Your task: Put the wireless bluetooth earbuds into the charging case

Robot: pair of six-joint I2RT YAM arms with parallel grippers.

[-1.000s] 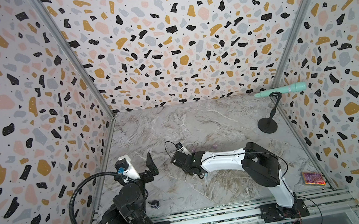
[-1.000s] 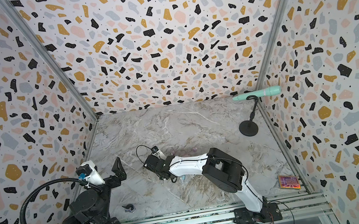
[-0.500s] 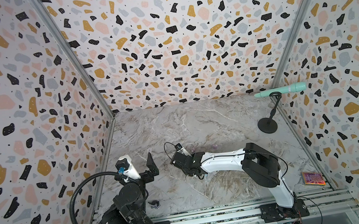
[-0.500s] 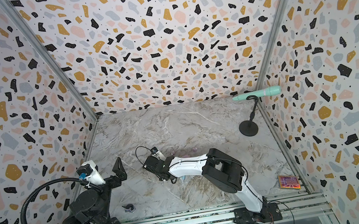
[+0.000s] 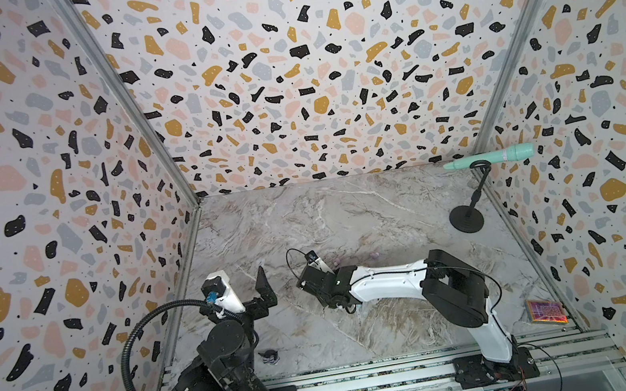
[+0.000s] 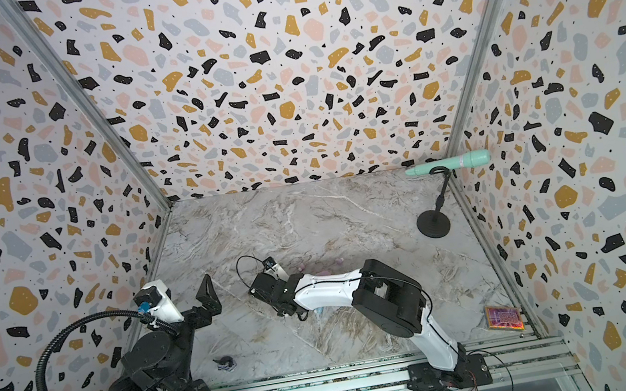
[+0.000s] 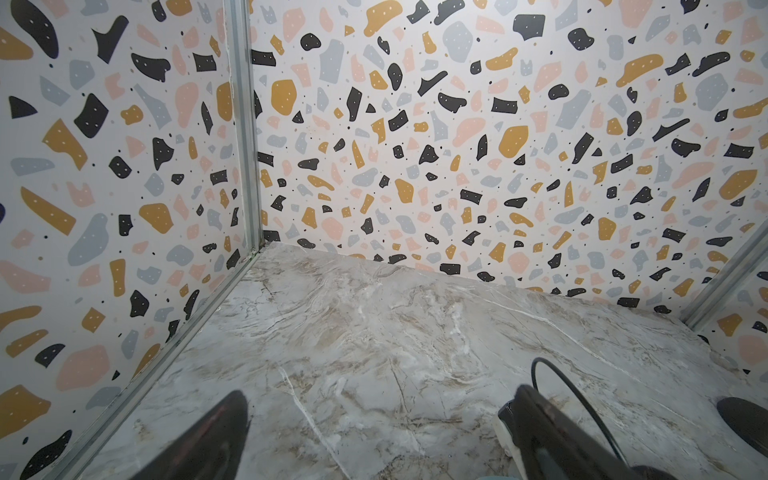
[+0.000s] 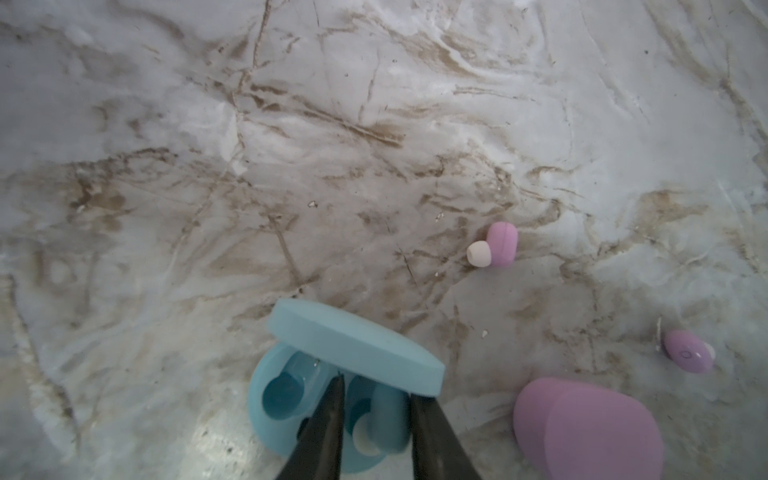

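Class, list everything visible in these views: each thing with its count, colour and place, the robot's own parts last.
table: one, grey marble pattern.
blue case: one, pale blue, lid open, mid-table.
pink case: one, pink, beside the blue case.
pink earbuds: two, pink, lying loose, apart.
blue earbud: one seen, pale blue, in the blue case.
microphone: one, mint green, on a black stand, far right corner.
card: one, orange-red, front right.
dark object: one, too small to name, front left.
left gripper: black, open, empty.
right gripper: black, astride the blue earbud; grip unclear.
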